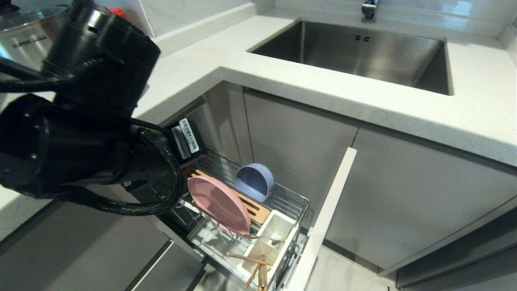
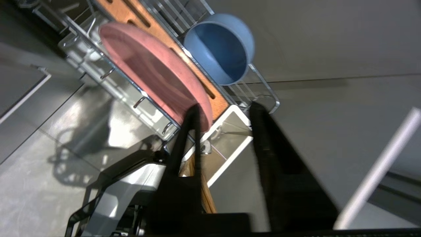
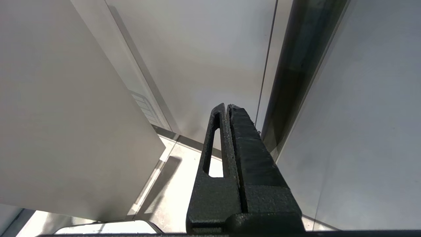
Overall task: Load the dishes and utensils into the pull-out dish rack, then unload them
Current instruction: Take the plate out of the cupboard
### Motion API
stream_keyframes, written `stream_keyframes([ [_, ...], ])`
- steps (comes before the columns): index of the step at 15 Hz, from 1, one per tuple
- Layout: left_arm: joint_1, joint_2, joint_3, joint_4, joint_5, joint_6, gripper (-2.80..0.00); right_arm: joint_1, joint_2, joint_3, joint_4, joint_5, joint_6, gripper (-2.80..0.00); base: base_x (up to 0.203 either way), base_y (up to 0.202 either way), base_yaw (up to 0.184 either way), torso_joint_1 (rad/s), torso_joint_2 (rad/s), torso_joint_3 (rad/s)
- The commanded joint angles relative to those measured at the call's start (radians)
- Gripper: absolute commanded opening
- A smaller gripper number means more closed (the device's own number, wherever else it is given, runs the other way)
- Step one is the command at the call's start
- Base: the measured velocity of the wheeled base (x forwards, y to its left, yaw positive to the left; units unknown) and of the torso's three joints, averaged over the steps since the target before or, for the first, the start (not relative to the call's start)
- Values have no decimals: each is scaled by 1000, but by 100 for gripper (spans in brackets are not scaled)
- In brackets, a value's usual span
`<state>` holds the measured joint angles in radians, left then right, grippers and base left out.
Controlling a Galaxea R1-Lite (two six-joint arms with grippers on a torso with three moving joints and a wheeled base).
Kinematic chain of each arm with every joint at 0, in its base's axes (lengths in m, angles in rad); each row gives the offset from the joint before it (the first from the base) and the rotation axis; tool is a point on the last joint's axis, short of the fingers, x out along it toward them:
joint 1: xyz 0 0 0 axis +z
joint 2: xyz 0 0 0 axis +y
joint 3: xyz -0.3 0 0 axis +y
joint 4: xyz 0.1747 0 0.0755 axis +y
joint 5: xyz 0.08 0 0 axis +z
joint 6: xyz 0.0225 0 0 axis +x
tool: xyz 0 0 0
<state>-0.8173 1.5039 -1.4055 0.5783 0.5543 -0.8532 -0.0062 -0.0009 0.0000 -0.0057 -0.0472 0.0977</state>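
Note:
The pull-out dish rack (image 1: pixel 297 202) stands drawn out below the counter, its white front panel (image 1: pixel 327 218) on the right. A pink plate (image 1: pixel 220 202) leans on edge in the wires beside the slotted wooden board (image 2: pixel 217 103). The blue bowl (image 1: pixel 254 182) lies on its side behind it. Chopsticks (image 1: pixel 258 270) stick out of one white utensil cup (image 1: pixel 278 228), and a slim metal utensil (image 1: pixel 262 237) rests across the cups. My left gripper (image 2: pixel 225 110) hovers open well short of the cups with nothing between its fingers; one fingertip (image 2: pixel 194 113) overlaps the plate's lower rim (image 2: pixel 151 69). My right gripper (image 3: pixel 227 107) is shut and parked beside cabinet panels.
The steel sink (image 1: pixel 363 52) is set in the white countertop (image 1: pixel 404 105) above the rack. A lidded steel pot (image 1: pixel 24 32) sits at the far left behind my left arm (image 1: pixel 80 121). Grey cabinet doors (image 1: pixel 299 149) flank the rack, with floor below.

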Motion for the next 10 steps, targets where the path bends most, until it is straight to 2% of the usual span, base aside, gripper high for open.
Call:
stream_keyframes([
  [1, -2, 84, 1, 2, 31, -54, 0, 0, -2, 0, 0, 0, 1, -280, 0, 0, 0, 0, 0, 0],
  [7, -3, 258, 3, 2, 112, -169, 0, 0, -2, 0, 0, 0, 1, -280, 0, 0, 0, 0, 0, 0],
  [10, 2, 333, -2, 1, 119, -210, 0, 0, -2, 0, 0, 0, 1, -280, 0, 0, 0, 0, 0, 0],
])
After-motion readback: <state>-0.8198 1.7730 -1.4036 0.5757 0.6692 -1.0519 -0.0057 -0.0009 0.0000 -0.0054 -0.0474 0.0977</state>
